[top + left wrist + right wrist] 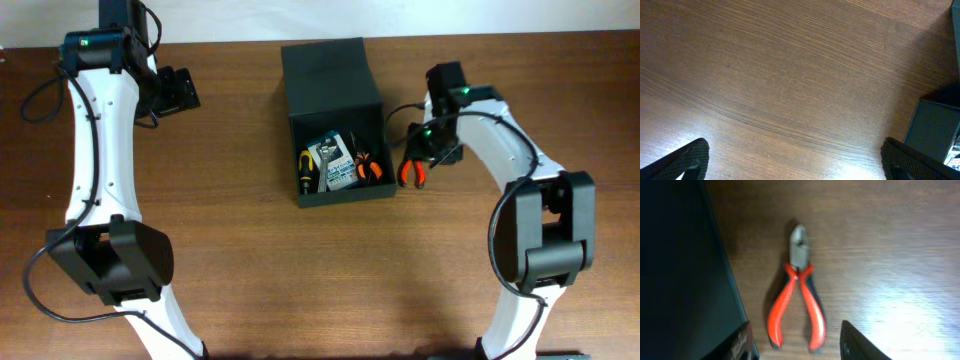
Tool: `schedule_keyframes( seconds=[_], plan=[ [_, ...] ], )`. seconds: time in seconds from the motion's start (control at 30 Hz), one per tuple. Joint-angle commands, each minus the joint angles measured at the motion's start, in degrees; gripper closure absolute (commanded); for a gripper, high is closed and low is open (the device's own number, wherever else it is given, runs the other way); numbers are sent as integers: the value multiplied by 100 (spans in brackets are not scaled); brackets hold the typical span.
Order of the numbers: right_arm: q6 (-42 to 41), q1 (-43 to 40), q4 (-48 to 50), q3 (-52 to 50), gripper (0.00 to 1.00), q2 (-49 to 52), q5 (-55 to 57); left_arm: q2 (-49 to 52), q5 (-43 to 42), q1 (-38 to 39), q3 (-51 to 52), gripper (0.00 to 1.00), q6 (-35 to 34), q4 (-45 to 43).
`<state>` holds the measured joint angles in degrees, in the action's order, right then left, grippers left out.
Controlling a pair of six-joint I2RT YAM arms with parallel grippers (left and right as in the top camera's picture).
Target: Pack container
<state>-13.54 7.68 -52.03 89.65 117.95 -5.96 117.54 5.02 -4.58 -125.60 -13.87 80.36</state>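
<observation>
Pliers (798,266) blurred beside container (680,270), its wall cropped

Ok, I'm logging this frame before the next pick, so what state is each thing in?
Container: lid flap open, tools already inside.
Red-handled pliers: lying flat on the table beside the container, handles spread, not gripped.
Right gripper: open, above the pliers' handle ends.
Left gripper: open, empty, over bare table.
Orange-handled pliers: packed inside the container.
</observation>
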Motion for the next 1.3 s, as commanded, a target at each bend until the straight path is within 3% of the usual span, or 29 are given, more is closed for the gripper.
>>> schedule_keyframes(
  seconds=[0.0, 0.53, 0.83, 0.87, 0.93, 1.0, 1.27],
  plan=[
    [-28, 94, 376, -380, 53, 24, -92, 0, 83, -9, -94, 1, 68, -13],
    [-415, 94, 1161, -964, 55, 151, 236, 0, 83, -9, -94, 1, 68, -13],
    [-413, 94, 1180, -964, 70, 487, 409, 0, 83, -9, -94, 1, 68, -13],
    [-411, 94, 1182, -964, 69, 492, 413, 0, 81, -9, -94, 1, 68, -13],
    [-411, 94, 1204, -962, 55, 494, 570, 0, 83, -9, -94, 1, 68, -13],
    [-387, 90, 1263, -962, 48, 494, 688, 0, 81, -9, -94, 1, 68, -13],
    [-391, 94, 1574, -962, 48, 505, 688, 0, 81, -9, -94, 1, 68, -13]
  ],
)
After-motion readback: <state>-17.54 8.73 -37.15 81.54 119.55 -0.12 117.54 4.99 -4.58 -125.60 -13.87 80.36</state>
